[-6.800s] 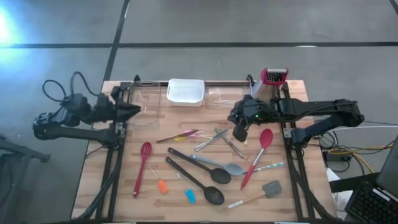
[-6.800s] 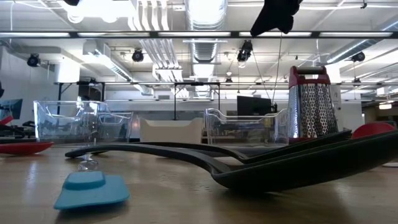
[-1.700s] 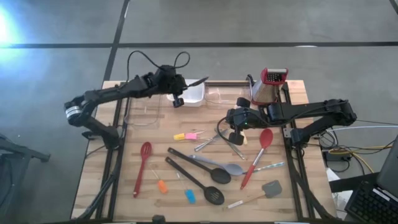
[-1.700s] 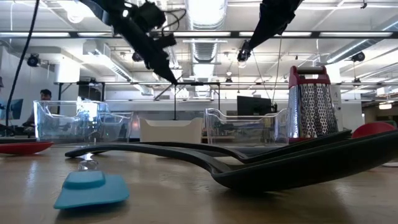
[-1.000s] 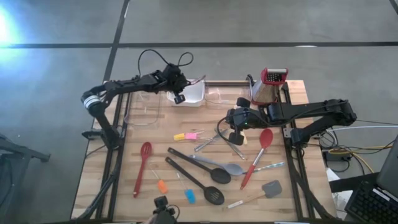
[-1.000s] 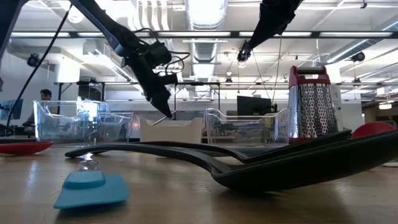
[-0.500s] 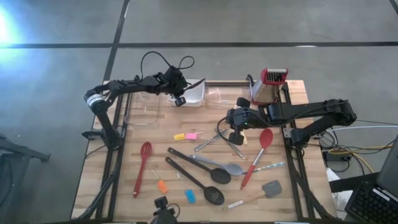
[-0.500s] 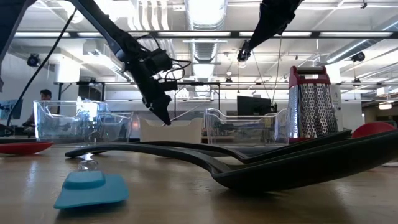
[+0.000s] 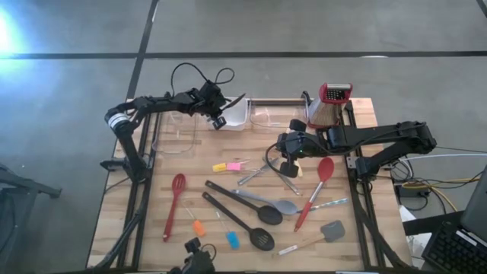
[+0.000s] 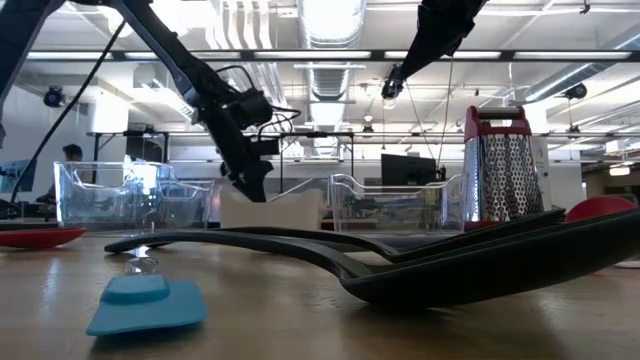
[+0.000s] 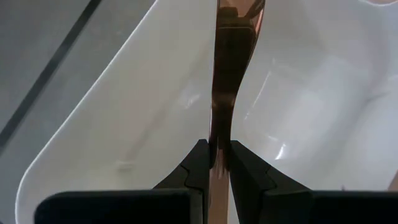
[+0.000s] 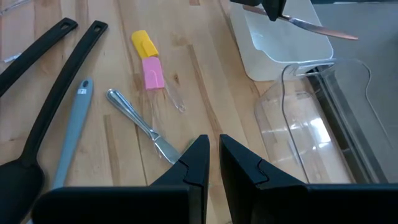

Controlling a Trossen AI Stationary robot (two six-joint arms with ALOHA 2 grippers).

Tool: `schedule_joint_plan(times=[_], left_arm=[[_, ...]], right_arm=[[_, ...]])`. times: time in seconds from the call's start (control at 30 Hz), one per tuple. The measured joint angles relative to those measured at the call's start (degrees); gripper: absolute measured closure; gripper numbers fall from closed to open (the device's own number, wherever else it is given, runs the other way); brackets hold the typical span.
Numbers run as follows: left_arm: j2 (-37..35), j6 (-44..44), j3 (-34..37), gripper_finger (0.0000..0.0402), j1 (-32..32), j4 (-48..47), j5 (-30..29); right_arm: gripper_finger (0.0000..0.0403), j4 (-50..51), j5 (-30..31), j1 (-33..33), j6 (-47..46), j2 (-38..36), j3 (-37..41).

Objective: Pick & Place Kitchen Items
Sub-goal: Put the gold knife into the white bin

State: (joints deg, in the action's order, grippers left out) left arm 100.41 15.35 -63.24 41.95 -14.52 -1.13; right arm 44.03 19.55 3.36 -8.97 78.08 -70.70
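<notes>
My left gripper (image 9: 219, 116) is over the left part of the white tray (image 9: 240, 120), shut on a thin copper-coloured metal utensil (image 9: 237, 101). It also shows in the low view (image 10: 252, 188) and in the right wrist view (image 12: 267, 9). My right gripper (image 9: 291, 169) hovers shut and empty over the table's middle, near a table knife (image 12: 140, 124) and a yellow-and-pink piece (image 12: 149, 62). Red spoons (image 9: 175, 205) (image 9: 316, 190), black spoons (image 9: 240, 217) and a grey spoon (image 9: 266, 202) lie flat on the wood. My left gripper pinches the copper utensil's thin shaft (image 11: 219, 146) between its two fingers. The fingers come from above, slanting down, and lie across it. The utensil's long free end (image 12: 336, 31) sticks out past the fingers over the tray, lifted clear of it.
A red-topped metal grater (image 9: 333, 95) stands at the far right. Clear bins (image 9: 175, 133) (image 9: 274, 118) flank the tray. Small orange (image 9: 198, 227) and blue (image 9: 232, 240) pieces and a grey spatula (image 9: 332, 230) lie near the front edge.
My left gripper, still shut on the copper utensil, has gone down toward the white tray and away from the table's left edge.
</notes>
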Motion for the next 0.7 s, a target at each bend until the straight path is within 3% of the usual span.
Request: schedule_joint_plan(times=[0.6,0.7], left_arm=[[3.38,1.55,-1.4,0.0362,0.04,0.24,0.0],[3.4,1.55,-1.4,0.0347,0.04,0.61,0.02]], right_arm=[[0.0369,-0.02,0.02,0.0,0.02,-0.02,0.0],[0.0369,-0.02,0.02,0.0,0.02,-0.01,0.0]])
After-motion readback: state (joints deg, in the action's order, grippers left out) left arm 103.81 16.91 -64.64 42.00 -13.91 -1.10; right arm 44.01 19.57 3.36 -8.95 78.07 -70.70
